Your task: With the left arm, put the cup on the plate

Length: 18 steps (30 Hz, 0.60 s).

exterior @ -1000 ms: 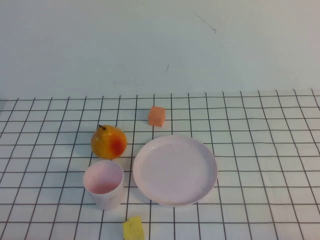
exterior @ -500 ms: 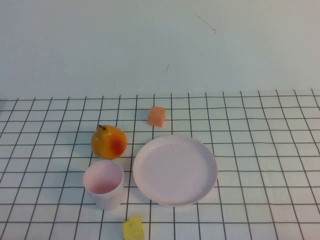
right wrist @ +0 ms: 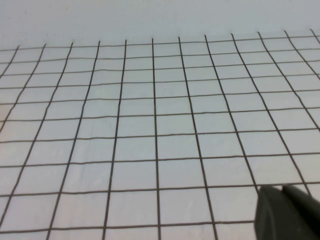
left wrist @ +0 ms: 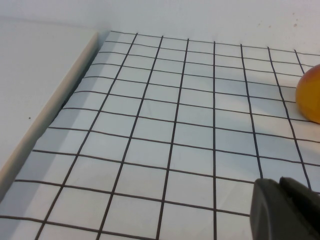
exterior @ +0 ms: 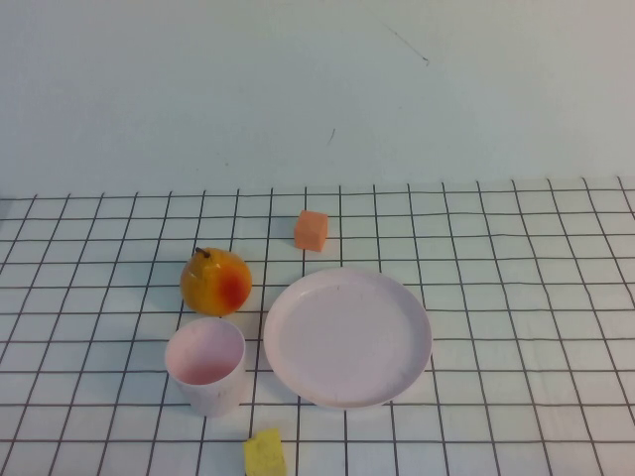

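Cup (exterior: 205, 364), lower left of high view, beside plate (exterior: 347, 336): likely light, thin, slippery plastic, grip across rim; left pincer (left wrist: 285, 210) and right pincer (right wrist: 287, 212) at wrist-view corners, both shut and empty.

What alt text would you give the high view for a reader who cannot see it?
A pink cup stands upright on a gridded table, just left of an empty pink plate and not on it. A pear sits behind the cup, an orange cube behind the plate, a yellow cube at the near edge. Neither arm nor gripper shows in this view.
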Motion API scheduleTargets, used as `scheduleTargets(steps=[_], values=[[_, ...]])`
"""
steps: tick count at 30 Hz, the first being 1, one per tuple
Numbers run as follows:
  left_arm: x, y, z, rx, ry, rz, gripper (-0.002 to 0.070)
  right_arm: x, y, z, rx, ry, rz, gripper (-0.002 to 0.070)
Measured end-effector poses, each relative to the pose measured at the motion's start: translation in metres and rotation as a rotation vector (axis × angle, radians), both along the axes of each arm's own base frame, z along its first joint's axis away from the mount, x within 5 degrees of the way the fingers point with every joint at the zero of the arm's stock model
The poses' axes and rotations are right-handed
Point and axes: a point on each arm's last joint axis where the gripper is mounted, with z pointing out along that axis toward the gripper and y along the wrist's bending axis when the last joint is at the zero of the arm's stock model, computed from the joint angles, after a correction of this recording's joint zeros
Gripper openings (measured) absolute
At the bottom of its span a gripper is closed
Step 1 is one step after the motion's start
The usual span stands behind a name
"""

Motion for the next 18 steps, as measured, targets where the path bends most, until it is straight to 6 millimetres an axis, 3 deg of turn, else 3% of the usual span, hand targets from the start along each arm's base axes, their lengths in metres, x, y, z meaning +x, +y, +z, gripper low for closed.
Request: scheduleTargets(steps=[18], values=[[0.0,0.0,0.0,0.0,0.0,0.0,-0.0002,0.0,0.0,0.0,0.0,0.0,0.0,-0.0005]])
